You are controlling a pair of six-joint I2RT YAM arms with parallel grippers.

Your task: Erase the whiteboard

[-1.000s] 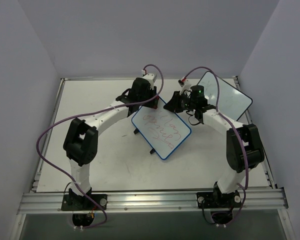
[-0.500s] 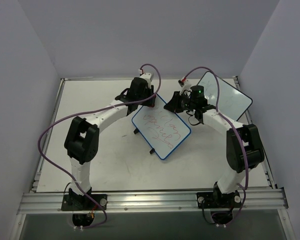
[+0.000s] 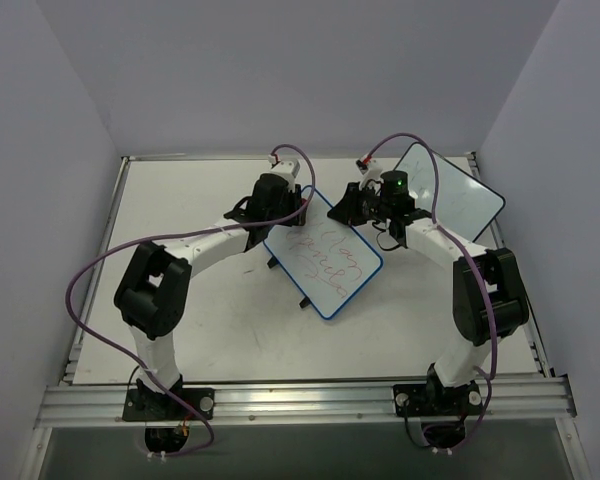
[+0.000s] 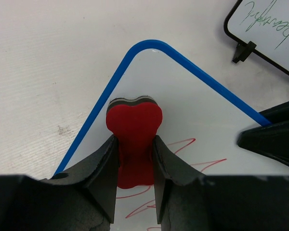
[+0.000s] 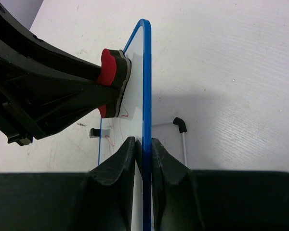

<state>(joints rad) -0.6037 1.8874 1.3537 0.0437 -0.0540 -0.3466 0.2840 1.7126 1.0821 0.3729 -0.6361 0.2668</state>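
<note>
- The whiteboard (image 3: 325, 262) sits near the middle of the table (image 3: 180, 310), between the two arms and turned so that one corner points to the far side.
- Its blue rim (image 4: 101, 108) runs all the way round, and red writing (image 3: 322, 255) covers much of its face.
- The left gripper (image 4: 134, 144) is clenched on a red eraser (image 4: 134, 120), one finger on each side of the eraser's narrow middle part.
- The eraser is bone-shaped, with a dark layer behind the red one, and its rounded top sticks out past the fingertips.
- In the right wrist view the eraser's dark side lies flat against the board's white face, close to the far corner.
- That corner of the board is bare white; the nearest red strokes begin just beside and below the eraser.
- The right gripper (image 5: 143, 142) is closed on the whiteboard's edge, with the blue rim pinched between its two fingers.
- A thin leg with a black foot (image 5: 181, 124) shows on the board's back side, over the table.
- A second board (image 3: 460, 200) with a thin dark rim and green writing lies at the far right of the table, apart from the whiteboard.
</note>
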